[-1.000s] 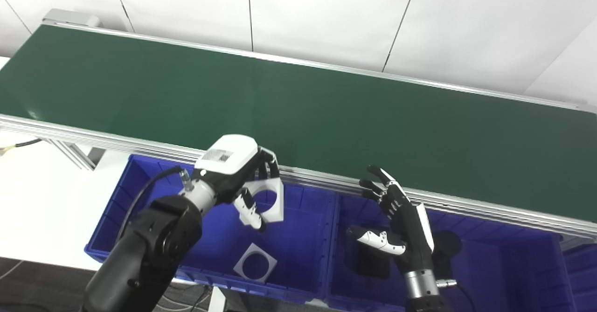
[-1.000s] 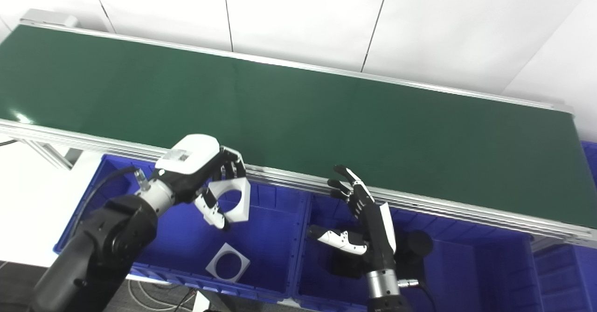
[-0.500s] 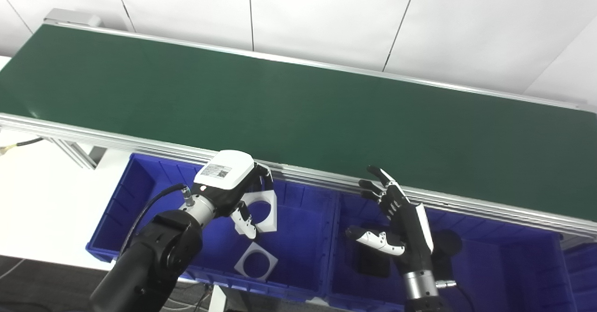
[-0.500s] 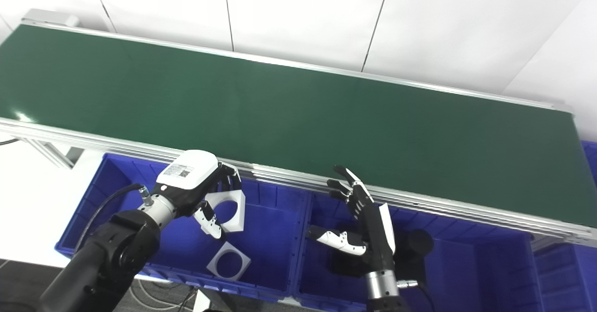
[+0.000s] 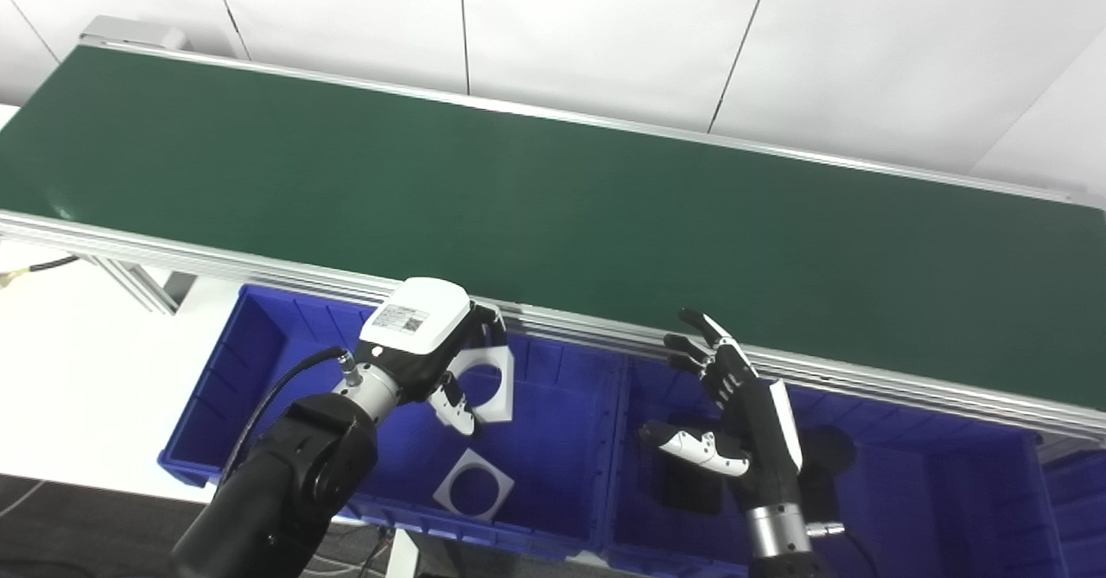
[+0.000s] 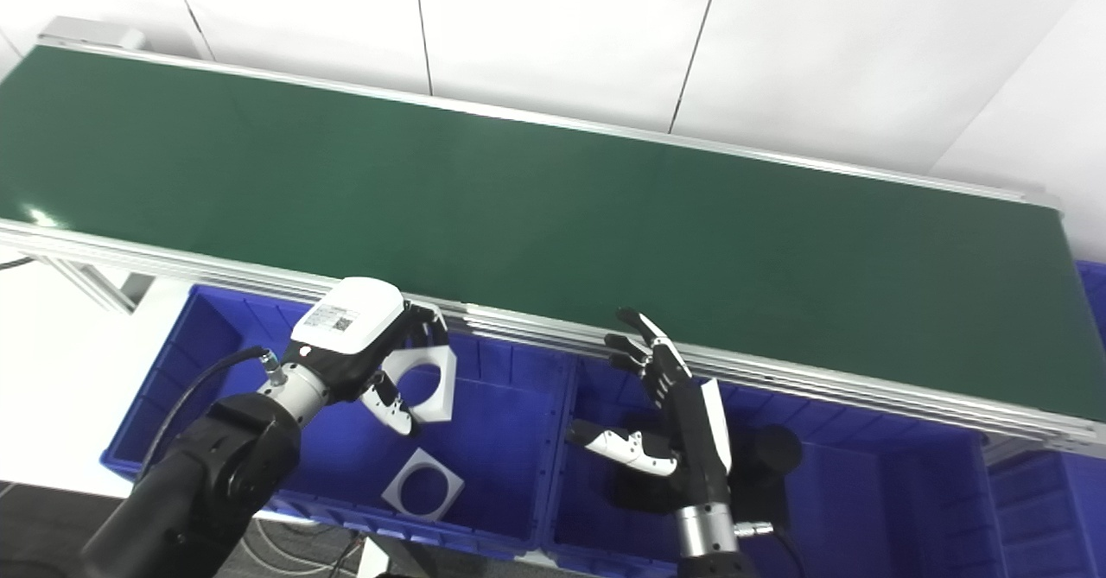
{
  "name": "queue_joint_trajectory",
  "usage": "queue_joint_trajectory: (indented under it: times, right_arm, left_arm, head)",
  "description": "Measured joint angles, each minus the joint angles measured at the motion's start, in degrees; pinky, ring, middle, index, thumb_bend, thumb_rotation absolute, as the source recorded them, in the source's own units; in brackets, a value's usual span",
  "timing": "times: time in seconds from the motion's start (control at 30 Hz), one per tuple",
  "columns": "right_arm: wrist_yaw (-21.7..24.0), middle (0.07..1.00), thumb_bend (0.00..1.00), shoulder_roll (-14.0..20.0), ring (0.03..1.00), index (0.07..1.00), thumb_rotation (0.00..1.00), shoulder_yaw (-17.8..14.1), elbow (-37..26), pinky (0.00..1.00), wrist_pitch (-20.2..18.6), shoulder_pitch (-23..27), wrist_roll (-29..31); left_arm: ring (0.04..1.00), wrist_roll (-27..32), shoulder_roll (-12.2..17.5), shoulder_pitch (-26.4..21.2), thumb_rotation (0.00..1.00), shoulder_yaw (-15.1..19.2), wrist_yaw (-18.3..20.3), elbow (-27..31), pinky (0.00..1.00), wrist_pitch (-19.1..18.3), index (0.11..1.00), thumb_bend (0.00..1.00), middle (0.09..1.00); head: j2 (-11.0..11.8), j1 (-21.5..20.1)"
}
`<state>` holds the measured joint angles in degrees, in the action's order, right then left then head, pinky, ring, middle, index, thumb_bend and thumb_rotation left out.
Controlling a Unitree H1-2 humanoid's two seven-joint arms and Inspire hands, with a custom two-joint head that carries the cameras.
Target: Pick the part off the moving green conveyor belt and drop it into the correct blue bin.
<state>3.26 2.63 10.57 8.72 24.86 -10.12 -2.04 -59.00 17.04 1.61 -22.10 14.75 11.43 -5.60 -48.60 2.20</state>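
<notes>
My left hand (image 5: 432, 345) is shut on a white square part with a round hole (image 5: 488, 381) and holds it above the inside of the left blue bin (image 5: 225, 371). A second white square part with a round hole (image 5: 473, 485) lies on that bin's floor below. My right hand (image 5: 734, 405) is open and empty, fingers spread, over the right blue bin (image 5: 933, 483) just in front of the conveyor's near rail. The green conveyor belt (image 5: 553, 206) carries no part in view.
The right bin holds black parts (image 5: 687, 485) partly hidden behind my right hand. The conveyor's aluminium rail (image 5: 259, 267) runs above the bins' far walls. A further blue bin edge (image 5: 1080, 492) shows at the far right. White wall panels stand behind the belt.
My left hand has come down and back with the white part, from beside the rail to lower inside the left bin. My right hand has barely moved.
</notes>
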Motion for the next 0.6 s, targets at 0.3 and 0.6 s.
queue_joint_trajectory:
  times: [0.3,0.6]
  right_arm:
    - [-0.02,0.907,0.91,0.00,0.800,0.848,0.38,-0.03,0.01,0.74,0.00,-0.01,-0.47]
    - [0.00,0.909,0.90,0.01,0.800,0.849,0.38,-0.01,0.03,0.74,0.00,-0.01,-0.44]
  left_arm:
    - [0.611,-2.18,0.54,0.00,0.26,-1.05,0.00,1.35,0.52,0.23,0.643,1.00,0.668]
    - [0.602,-2.22,0.66,0.00,0.27,-1.17,0.88,1.86,0.51,0.24,0.636,1.00,0.659]
  head:
    - [0.17,0.09]
    - [0.17,0.09]
